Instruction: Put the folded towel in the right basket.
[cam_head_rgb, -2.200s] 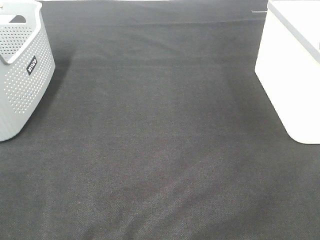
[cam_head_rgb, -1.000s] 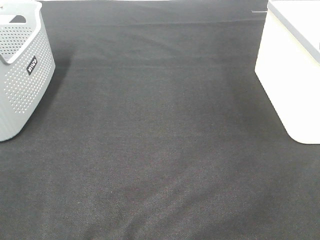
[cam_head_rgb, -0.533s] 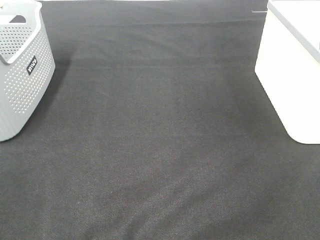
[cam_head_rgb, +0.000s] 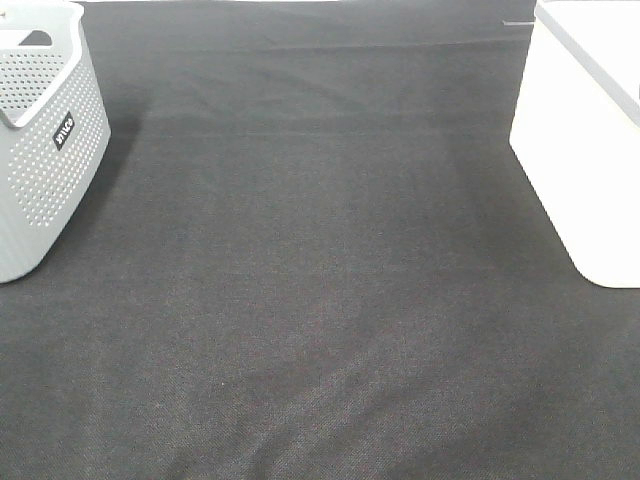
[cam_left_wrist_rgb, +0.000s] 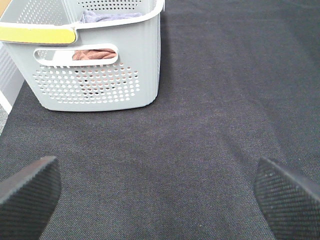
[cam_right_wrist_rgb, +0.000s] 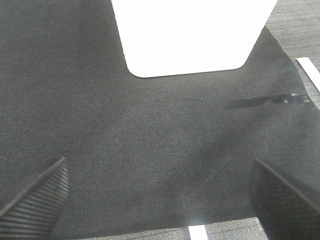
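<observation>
Between grey basket (cam_head_rgb: 45, 140) and white basket (cam_head_rgb: 585, 140), dark cloth (cam_head_rgb: 320, 300)

Left gripper (cam_left_wrist_rgb: 157, 192): jaws spread wide, with only the two ribbed black fingertips (cam_left_wrist_rgb: 27, 192) showing at opposite edges of the left wrist view. Nothing is held between them. Right gripper (cam_right_wrist_rgb: 160, 192): likewise spread wide, ribbed black fingertips (cam_right_wrist_rgb: 35, 197) at opposite edges of the right wrist view, the gap empty. Neither arm nor gripper appears in the exterior high view.
</observation>
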